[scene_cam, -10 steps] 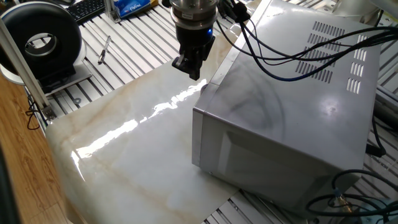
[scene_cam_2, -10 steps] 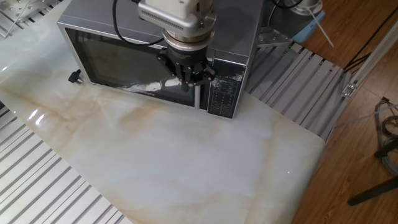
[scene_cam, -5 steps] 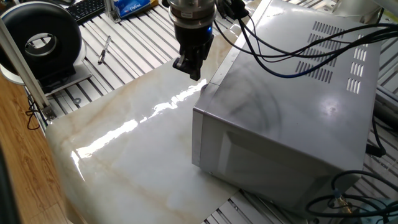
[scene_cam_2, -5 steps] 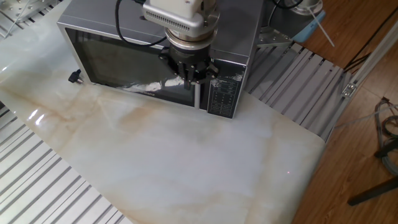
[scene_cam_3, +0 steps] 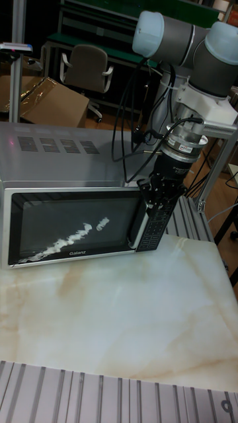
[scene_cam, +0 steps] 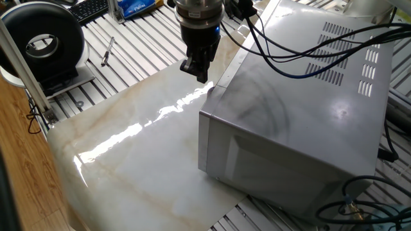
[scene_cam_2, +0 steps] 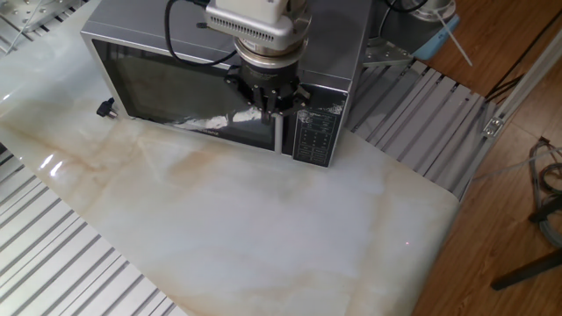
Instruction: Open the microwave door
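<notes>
desk (scene_cam_2: 290, 228): marble top, bare at 6 o'clock.
microwave door (scene_cam_3: 69, 228): shut, flush on the microwave (scene_cam: 308, 109); handle edge at 3 o'clock.
my claw (scene_cam_3: 160, 193): over that edge; whether it grips, I cannot tell.
step: hook handle squarely, pull outward along the hinge arc.

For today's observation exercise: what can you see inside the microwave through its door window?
Nothing certain. The microwave door is shut and its dark window shows only white glare streaks; the cavity of the microwave is hidden. The gripper hangs at the door's edge beside the keypad.
</notes>
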Tool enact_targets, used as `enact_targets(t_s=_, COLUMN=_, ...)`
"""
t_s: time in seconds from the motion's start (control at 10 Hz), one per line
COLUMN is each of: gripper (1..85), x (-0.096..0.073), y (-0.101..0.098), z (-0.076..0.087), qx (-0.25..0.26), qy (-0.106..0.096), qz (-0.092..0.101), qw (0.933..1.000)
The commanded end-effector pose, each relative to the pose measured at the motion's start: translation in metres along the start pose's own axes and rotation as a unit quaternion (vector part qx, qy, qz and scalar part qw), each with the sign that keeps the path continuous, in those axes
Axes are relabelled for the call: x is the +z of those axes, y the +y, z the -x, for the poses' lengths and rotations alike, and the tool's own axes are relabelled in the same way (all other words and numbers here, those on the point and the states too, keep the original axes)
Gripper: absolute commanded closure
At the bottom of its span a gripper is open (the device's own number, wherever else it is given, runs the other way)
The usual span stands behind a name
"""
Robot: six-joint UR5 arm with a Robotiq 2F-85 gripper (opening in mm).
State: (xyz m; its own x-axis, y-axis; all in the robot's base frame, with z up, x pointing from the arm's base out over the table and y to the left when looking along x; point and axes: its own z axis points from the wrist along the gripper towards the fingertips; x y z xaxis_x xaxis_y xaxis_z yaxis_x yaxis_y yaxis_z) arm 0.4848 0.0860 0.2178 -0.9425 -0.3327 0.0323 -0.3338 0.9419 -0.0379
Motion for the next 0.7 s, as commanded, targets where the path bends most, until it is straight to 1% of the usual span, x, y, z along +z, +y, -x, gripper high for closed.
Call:
enact_targets(t_s=0.0, gripper=37.7, x=-0.002, y=0.004, z=-0.001, qx=-0.009, qy=0.001, qz=0.008, qw=0.9999)
enact_targets(t_s=0.4, gripper=38.7, x=-0.002, y=-0.003, z=-0.004, qx=-0.012, qy=0.007, qz=-0.004, qw=0.9999)
enact_targets(t_s=0.5, gripper=39.7, x=-0.001, y=0.003, z=-0.012, qx=-0.009, qy=0.023, qz=0.006, qw=0.9997)
enact_targets(t_s=0.6, gripper=41.7, x=-0.001, y=0.005, z=-0.018, qx=-0.009, qy=0.033, qz=0.009, qw=0.9994)
